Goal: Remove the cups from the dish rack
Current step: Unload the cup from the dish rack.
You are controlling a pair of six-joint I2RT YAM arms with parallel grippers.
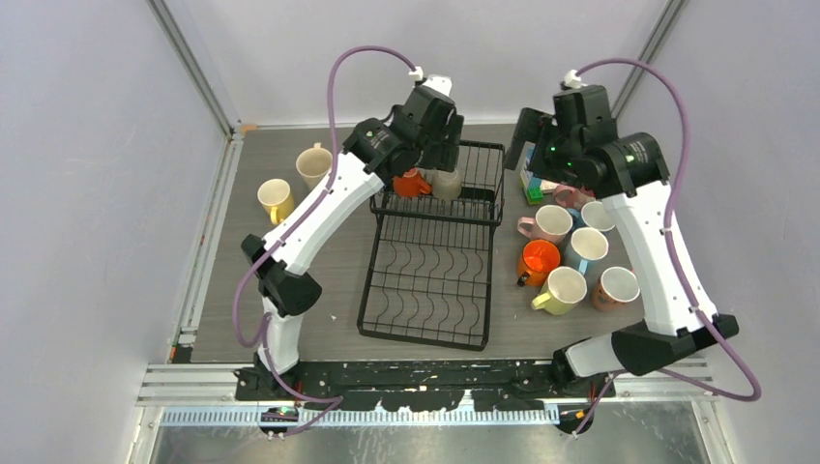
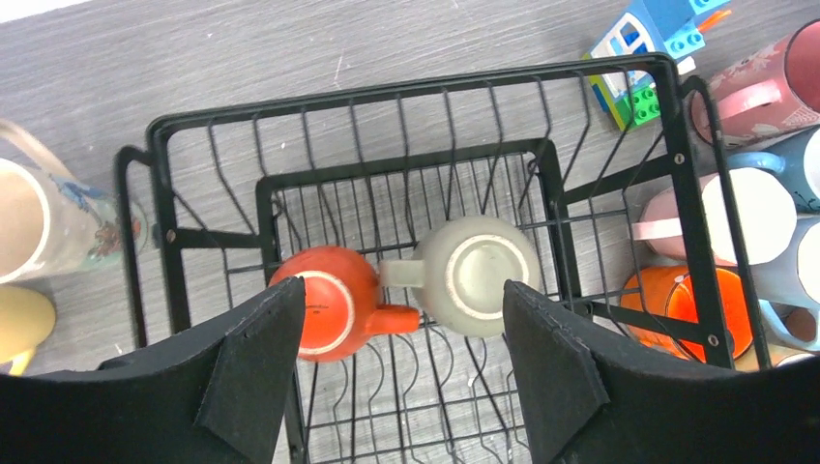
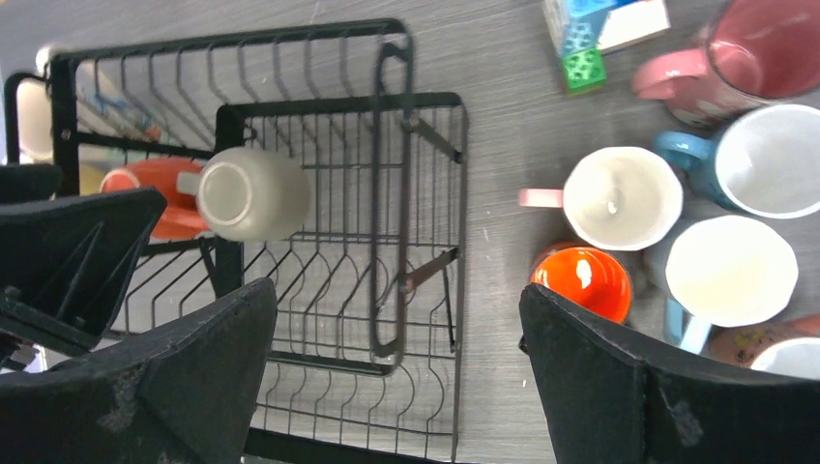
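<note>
The black wire dish rack point(image 1: 430, 290) lies mid-table. In its tall basket end, two cups rest upside down: an orange one point(image 2: 329, 304) and a grey-beige one point(image 2: 479, 275), their handles pointing at each other. My left gripper point(image 2: 404, 300) hovers open above the two, its fingers straddling them and touching neither. My right gripper point(image 3: 396, 295) hangs wide open over the rack's right edge point(image 3: 456, 242) with nothing between its fingers. The same grey-beige cup point(image 3: 251, 193) lies to its left.
Two cups, yellow point(image 1: 276, 198) and cream point(image 1: 313, 164), stand left of the rack. Several cups cluster to its right, among them pink point(image 1: 551, 223), orange point(image 1: 538, 261) and light blue point(image 1: 586, 248). A colourful toy-block figure point(image 1: 532, 186) stands behind them.
</note>
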